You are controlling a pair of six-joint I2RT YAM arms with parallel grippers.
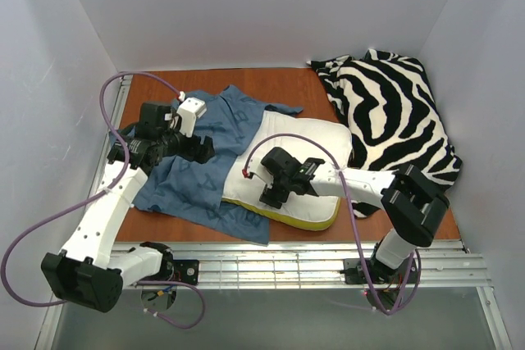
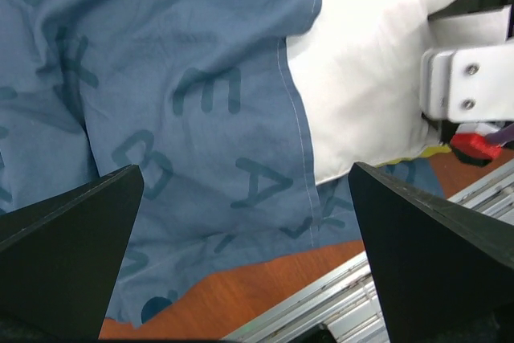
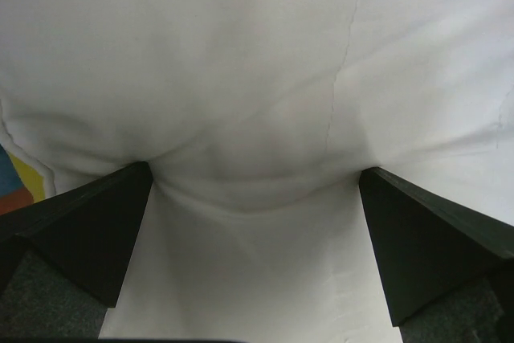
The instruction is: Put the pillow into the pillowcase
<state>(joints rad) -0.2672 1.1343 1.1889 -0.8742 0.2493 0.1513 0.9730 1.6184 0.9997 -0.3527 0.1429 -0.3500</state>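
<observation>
Pillow point(image 1: 316, 138) overlaps pillowcase point(image 1: 230, 125) (zebra cloth point(image 1: 385, 112) just beside it), right jaws spread wide, pressing into it, left jaws wide apart over pillowcase.

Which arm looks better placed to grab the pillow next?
Right. Its open gripper presses into the pillow, fabric bunching between its fingers; the left gripper hovers open over the pillowcase.

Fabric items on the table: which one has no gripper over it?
The zebra-striped cloth, back right; the left gripper is over the blue pillowcase, the right gripper over the white pillow.
</observation>
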